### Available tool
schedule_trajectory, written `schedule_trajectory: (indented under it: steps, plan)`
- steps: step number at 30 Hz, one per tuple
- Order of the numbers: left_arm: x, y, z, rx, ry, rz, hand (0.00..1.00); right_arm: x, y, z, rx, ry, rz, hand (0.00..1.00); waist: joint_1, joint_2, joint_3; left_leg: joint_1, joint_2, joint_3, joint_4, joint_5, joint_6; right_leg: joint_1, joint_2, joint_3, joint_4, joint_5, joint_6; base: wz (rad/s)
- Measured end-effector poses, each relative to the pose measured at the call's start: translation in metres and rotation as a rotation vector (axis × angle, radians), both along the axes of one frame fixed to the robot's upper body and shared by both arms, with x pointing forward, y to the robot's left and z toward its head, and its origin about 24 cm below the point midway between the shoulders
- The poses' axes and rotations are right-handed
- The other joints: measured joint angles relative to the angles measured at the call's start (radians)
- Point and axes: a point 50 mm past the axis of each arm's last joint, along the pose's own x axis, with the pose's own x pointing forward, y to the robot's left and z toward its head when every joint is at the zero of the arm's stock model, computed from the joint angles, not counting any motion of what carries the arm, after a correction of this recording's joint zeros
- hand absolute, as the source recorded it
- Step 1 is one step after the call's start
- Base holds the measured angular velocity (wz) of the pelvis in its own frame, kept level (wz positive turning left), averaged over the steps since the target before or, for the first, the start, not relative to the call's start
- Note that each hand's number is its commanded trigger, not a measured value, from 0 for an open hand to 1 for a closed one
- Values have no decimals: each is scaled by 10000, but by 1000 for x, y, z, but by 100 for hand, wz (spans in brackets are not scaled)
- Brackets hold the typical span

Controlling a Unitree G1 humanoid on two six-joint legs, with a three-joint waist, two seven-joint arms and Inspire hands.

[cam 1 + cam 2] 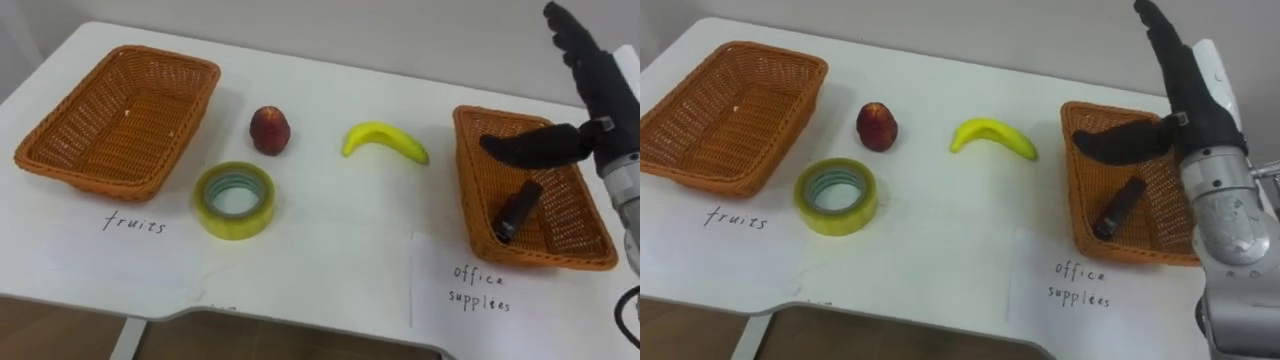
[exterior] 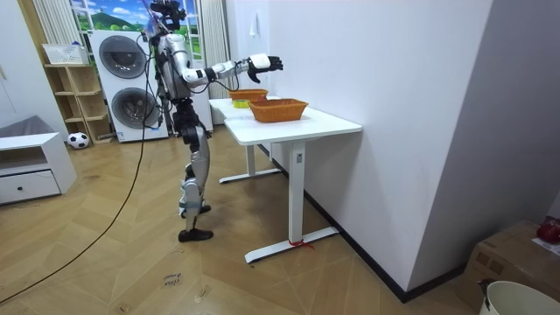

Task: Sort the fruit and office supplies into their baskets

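Wicker basket, left (image 1: 125,115): orange-brown, rectangular, at the far left corner of the white surface (image 1: 330,240), holding nothing; a handwritten label (image 1: 135,223) lies before it toward the near edge. Wicker basket, right (image 1: 560,255): same make, at the right edge, with a paper label sheet (image 1: 435,265) at its near left corner. One black oblong item (image 1: 517,210), kind not discernible, lies slantwise on this basket's floor. Apple (image 1: 270,130): red, upright, left of centre toward the far edge, just right of the left basket, apart from it. Banana (image 1: 385,141): yellow, curved, between the apple and the right basket, touching neither. Tape roll (image 1: 233,228): yellowish, lying flat, nearer the near edge than the apple and just beside the left basket's near right corner. Right hand (image 1: 605,100): black, raised above the right basket, fingers straight and spread upward, thumb stretched out over the basket's interior, holding nothing. Robot: standing upright at the surface's long edge, right arm extended over it.
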Motion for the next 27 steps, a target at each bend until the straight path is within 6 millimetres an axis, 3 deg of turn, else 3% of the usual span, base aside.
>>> schedule_trajectory:
  steps: [9,12,22,27]
  plan:
    - [7,-3,0,-23,85,-84,0,14,40,3,-578,39,1587,0,81,-40,-53,-83,-32,-322,34,3,3,45,-3,-270,-4,0,-1,11]
    - [11,-4,0,-49,22,-181,0,15,45,-1,-424,255,1689,0,324,-33,-51,-65,-49,-478,36,3,3,144,5,-332,-18,0,-1,19]
    - [6,-4,-1,-26,159,-130,0,17,57,-5,201,376,2099,0,868,103,30,-57,-141,-911,37,12,13,404,-18,-587,-60,-1,2,16]
    - [-3,-4,-3,75,533,-59,0,22,66,-19,33,912,2247,0,1081,165,72,-153,-206,-1118,74,23,31,444,-66,-947,-50,-3,5,14]
